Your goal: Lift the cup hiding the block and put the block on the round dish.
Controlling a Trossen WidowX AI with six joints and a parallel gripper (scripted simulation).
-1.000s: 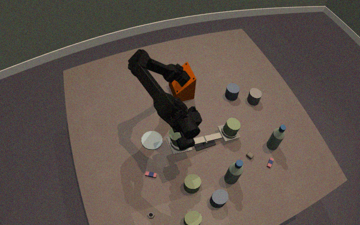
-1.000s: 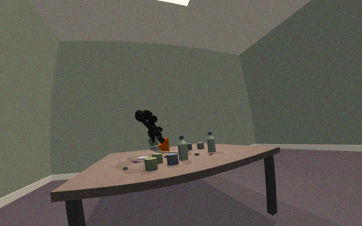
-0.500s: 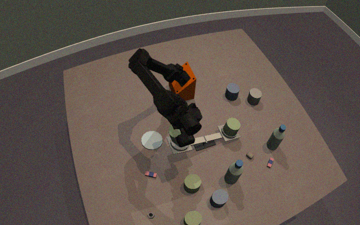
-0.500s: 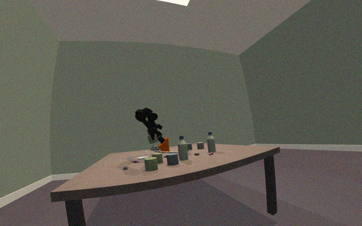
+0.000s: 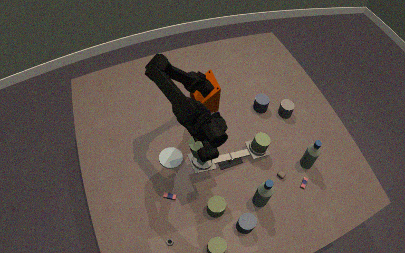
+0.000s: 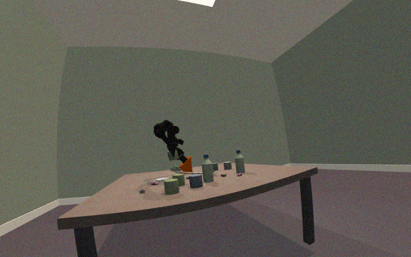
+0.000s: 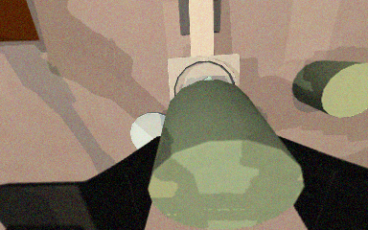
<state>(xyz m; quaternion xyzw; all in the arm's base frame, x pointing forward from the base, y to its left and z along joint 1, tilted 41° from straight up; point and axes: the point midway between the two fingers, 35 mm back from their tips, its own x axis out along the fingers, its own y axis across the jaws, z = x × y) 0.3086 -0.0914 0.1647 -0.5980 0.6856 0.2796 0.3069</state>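
Green-grey walls (image 6: 166,99) around a pinkish-brown bench (image 5: 113,104) (image 6: 257,178) (image 7: 29,144). Bent forward from an orange base (image 5: 214,99) (image 6: 187,166) (image 7: 16,21), with the hand (image 5: 201,149) (image 6: 173,153) (image 7: 211,139) well open yet closed firmly on a green cup (image 5: 195,145) (image 6: 171,157) (image 7: 225,168). Raised clear above the near pan (image 5: 210,166) (image 7: 232,64) of the balance (image 5: 240,154) (image 6: 197,173) (image 7: 201,29), gripped from both sides. On the opposite pan, upright, the matching cup (image 5: 260,143). Just beside the near pan, flat on the bench, the round pale dish (image 5: 170,157) (image 6: 162,179) (image 7: 148,128). Just past the held cup's edge in the wrist view, a small pale-teal patch (image 7: 208,78) over the pan; too little showing to tell whether it is the block. Toward the far cup's side, upright, two blue-capped bottles.
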